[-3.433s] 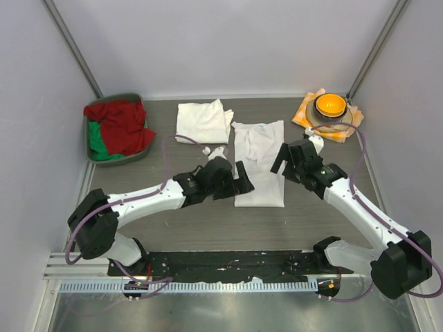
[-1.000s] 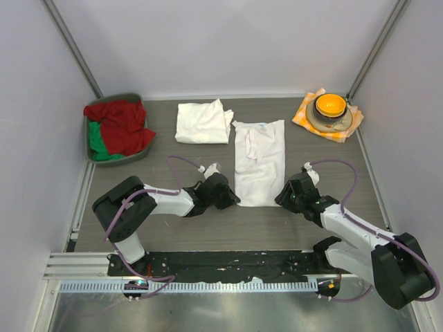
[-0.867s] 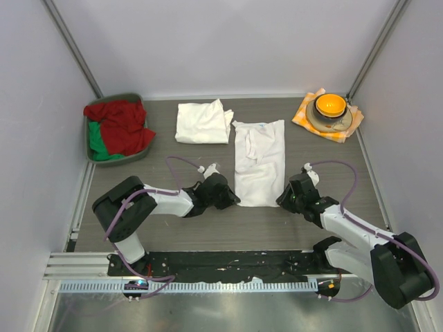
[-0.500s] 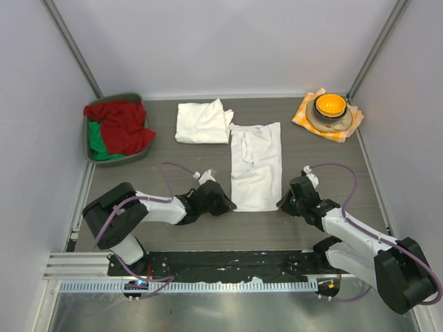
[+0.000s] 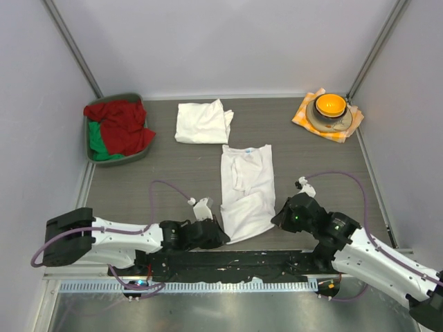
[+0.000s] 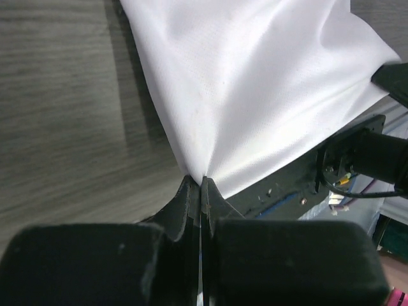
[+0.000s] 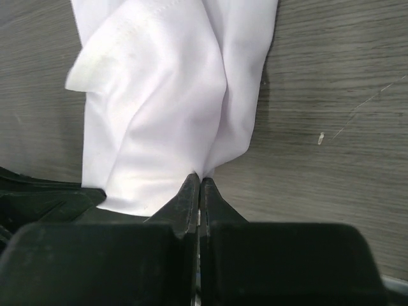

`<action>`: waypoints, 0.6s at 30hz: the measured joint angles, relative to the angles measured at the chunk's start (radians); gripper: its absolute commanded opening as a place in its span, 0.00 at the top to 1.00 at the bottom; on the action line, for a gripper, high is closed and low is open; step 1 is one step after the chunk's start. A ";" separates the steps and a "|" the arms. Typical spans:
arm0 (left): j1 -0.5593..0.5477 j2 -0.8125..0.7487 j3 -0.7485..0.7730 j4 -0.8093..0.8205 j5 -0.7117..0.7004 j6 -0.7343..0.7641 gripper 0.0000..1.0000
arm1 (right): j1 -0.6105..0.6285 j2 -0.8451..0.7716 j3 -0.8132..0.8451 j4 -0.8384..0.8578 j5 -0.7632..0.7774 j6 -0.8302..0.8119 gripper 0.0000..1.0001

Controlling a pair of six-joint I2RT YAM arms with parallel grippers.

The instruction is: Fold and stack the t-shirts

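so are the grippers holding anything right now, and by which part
Yes, both hold the partly folded t-shirt. The left gripper pinches its near left corner and the right gripper its near right corner, with the jaws shut on the cloth.

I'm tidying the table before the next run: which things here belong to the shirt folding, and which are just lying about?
Job: long t-shirt, pinched by left claw and right claw; folded t-shirt.
Lying about: grey bin, red and green clothes, orange bowl, checked cloth.
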 measured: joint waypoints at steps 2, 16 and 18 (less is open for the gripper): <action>-0.054 -0.032 0.010 -0.046 -0.043 -0.023 1.00 | 0.018 -0.047 0.023 -0.049 0.006 0.016 0.99; -0.148 -0.078 0.286 -0.309 -0.194 0.041 1.00 | 0.037 -0.034 0.216 -0.186 0.087 -0.041 0.99; -0.107 -0.102 0.341 -0.338 -0.200 0.092 1.00 | 0.037 0.011 0.254 -0.160 0.106 -0.067 0.99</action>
